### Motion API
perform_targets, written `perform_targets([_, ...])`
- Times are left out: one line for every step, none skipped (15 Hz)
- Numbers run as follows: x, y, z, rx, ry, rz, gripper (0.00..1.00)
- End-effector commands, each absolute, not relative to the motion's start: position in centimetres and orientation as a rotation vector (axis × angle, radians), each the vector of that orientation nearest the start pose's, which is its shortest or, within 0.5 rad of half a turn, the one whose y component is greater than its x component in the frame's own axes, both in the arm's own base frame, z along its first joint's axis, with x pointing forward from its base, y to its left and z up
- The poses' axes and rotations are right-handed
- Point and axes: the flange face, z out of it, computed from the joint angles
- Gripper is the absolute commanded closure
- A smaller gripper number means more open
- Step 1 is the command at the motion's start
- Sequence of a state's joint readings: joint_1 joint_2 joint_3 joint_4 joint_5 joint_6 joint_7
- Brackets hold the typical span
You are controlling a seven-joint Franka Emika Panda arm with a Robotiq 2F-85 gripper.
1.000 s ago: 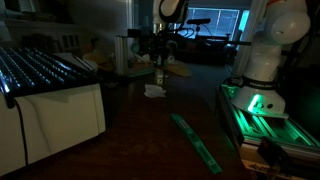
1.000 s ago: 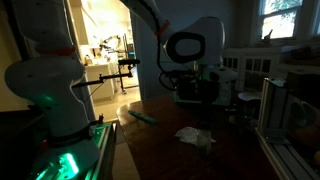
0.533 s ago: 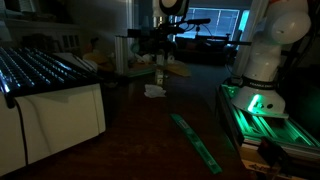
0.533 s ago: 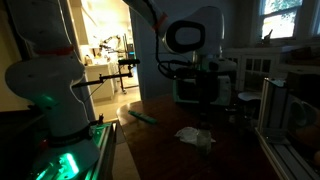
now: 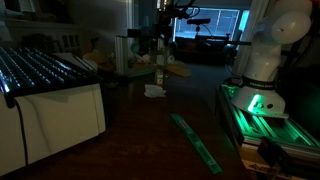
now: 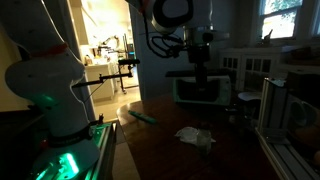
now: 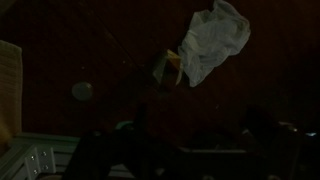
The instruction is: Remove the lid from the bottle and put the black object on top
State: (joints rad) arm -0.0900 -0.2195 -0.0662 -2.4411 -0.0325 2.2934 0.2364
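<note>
The slim pale greenish-yellow bottle [image 5: 159, 72] stands upright on the dark table, just behind a crumpled white paper [image 5: 153, 91]. From the wrist it shows from above as the bottle [image 7: 168, 68] next to the paper [image 7: 215, 40]. A small pale round disc [image 7: 82, 91], perhaps the lid, lies on the table apart from it. The black object cannot be made out in the dark. My gripper [image 5: 165, 38] hangs well above the bottle, clear of it. In the wrist view the gripper [image 7: 185, 150] shows only as dark fingers set wide apart, with nothing between them.
A long green strip [image 5: 195, 142] lies on the table toward the front. The robot's base with green light [image 5: 258, 100] stands beside the table. A white rack-like unit [image 5: 50, 95] is at the side. A box-shaped appliance [image 6: 200, 90] is behind the paper [image 6: 192, 134].
The gripper was down at the bottle's top a second ago. It has opened and risen straight up, leaving the bottle standing.
</note>
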Motion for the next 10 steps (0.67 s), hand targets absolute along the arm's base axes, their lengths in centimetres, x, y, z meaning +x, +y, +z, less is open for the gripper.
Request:
perform_targets([43.9,-7.3,41.0,-3.12,0.434,-0.231,0.0])
perform_targets([43.8,-7.3,41.3,-3.122,0.386,-0.265,0.0])
perform_targets([45.1,-7.3,41.2,-3.107,0.467,-0.201,0.0])
perform_targets([44.9,-7.3,41.5,-3.11,0.438,-0.225,0.0])
perform_targets([44.7,-7.3,41.6,-3.111,0.422,-0.236,0.0])
perform_targets([44.5,-7.3,41.6,-3.112,0.417,-0.24,0.0])
perform_targets([44.5,-7.3,41.6,-3.112,0.414,-0.24,0.0])
perform_targets([44.5,-7.2,41.5,-3.113,0.413,-0.238,0.0])
perform_targets([44.4,-7.2,41.4,-3.113,0.411,-0.237,0.0])
perform_targets([44.4,-7.2,41.4,-3.113,0.41,-0.236,0.0])
